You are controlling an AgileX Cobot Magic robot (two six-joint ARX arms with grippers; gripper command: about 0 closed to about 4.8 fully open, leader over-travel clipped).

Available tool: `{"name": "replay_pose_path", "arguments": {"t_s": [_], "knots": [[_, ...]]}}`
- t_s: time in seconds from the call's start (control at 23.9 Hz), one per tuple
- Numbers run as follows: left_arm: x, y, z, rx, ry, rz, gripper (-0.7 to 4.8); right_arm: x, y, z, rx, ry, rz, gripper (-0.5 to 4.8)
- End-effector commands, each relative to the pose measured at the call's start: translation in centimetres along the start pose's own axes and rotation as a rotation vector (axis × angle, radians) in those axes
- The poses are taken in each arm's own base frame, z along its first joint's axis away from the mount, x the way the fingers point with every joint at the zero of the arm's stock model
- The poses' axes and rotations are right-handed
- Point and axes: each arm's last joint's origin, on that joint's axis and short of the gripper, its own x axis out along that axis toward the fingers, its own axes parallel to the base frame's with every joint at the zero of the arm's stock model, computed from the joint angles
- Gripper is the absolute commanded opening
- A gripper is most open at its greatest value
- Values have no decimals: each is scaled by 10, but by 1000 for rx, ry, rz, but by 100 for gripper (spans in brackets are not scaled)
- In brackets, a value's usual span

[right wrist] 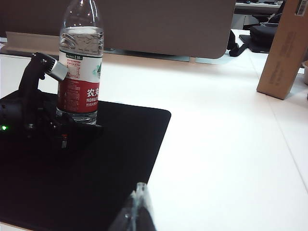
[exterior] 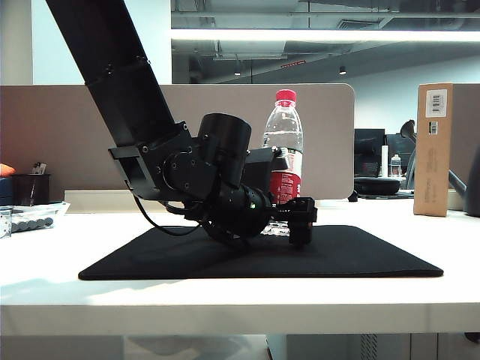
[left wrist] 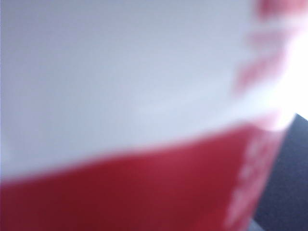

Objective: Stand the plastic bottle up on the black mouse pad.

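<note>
Although the Nongfu water bottle (exterior: 283,142) stands upright on the black mouse pad (exterior: 360,255), the task is still under way. The left hand (exterior: 298,223), jaws spread wide around the bottle's base, holds nothing; it is starting to close. The right hand (right wrist: 137,209) hangs off the pad's near edge, its jaws shut.

Bottle (left wrist: 144,144) blurred; base hidden behind left hand (exterior: 289,225).

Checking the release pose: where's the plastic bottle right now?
The plastic bottle stands upright on the black mouse pad, near the middle of the exterior view, with the open left gripper around its base and the grey partition behind.
</note>
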Motion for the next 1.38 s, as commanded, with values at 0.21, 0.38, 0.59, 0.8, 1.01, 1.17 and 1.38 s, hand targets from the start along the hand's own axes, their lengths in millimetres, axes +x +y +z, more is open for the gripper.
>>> {"name": "replay_pose_path", "arguments": {"t_s": [0.21, 0.38, 0.59, 0.8, 1.01, 1.17, 1.38], "knots": [[-6, 5, 2, -16, 48, -3, 479, 0, 0, 0, -1, -10, -1, -5], [-9, 12, 9, -6, 40, -37, 479, 0, 0, 0, -2, -11, -1, -5], [-20, 14, 1, -12, 63, -49, 479, 0, 0, 0, -2, -10, -1, -5], [-28, 13, 14, -38, -49, -92, 479, 0, 0, 0, -1, -9, -1, -5], [-38, 15, 39, -21, -128, -90, 479, 0, 0, 0, -1, -8, -1, -5], [-43, 15, 53, -18, -186, -91, 479, 0, 0, 0, -1, -8, -1, -5], [-60, 19, 86, 31, -308, -78, 479, 0, 0, 0, -2, -8, -1, -5]]}}
